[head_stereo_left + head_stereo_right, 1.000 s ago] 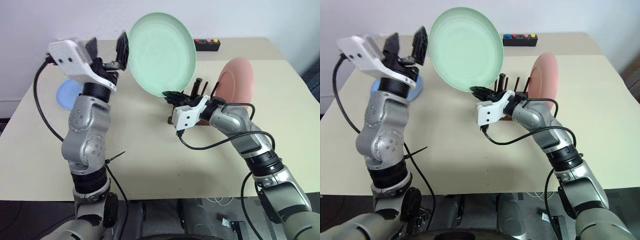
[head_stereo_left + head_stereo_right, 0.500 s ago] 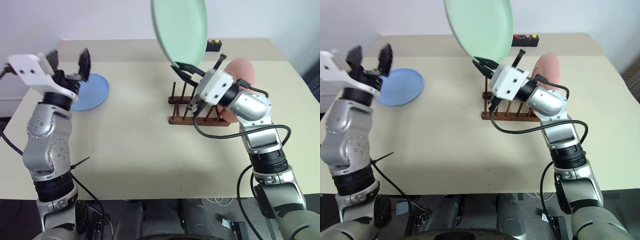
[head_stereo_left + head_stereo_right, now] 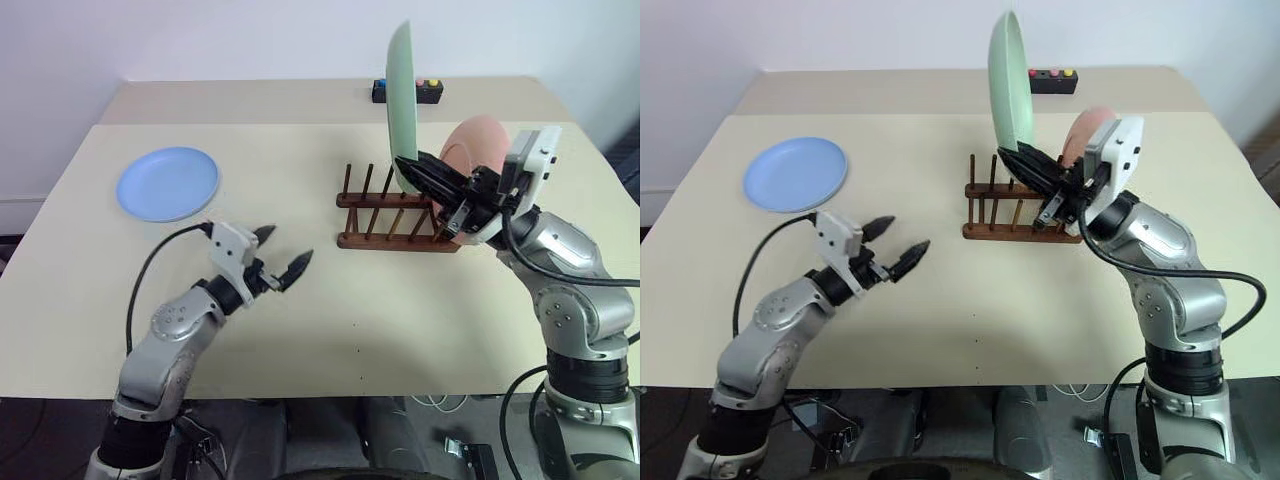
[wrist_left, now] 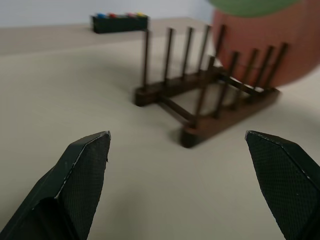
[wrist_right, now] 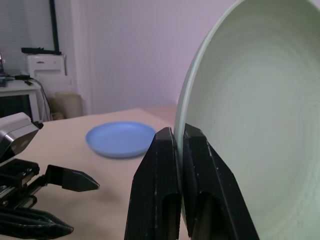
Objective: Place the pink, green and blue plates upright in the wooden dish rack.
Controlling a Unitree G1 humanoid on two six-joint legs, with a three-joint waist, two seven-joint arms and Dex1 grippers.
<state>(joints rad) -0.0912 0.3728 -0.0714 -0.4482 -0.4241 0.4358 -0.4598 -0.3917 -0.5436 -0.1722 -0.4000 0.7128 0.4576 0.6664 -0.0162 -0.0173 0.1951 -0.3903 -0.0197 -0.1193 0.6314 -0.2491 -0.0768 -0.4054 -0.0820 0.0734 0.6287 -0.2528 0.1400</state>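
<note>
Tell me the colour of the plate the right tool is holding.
Pale mint green plate; clearest in the right wrist view, pinched at its rim by the right tool.

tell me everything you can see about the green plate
The green plate is round, shallow and pale mint, with a matte plastic look and a smooth raised rim. It stands on edge, nearly vertical, held in the air above the wooden dish rack, beside the pink plate already standing there. The right gripper is shut on its lower rim, one black finger on each face. Whether its edge touches the pegs cannot be told.
</note>
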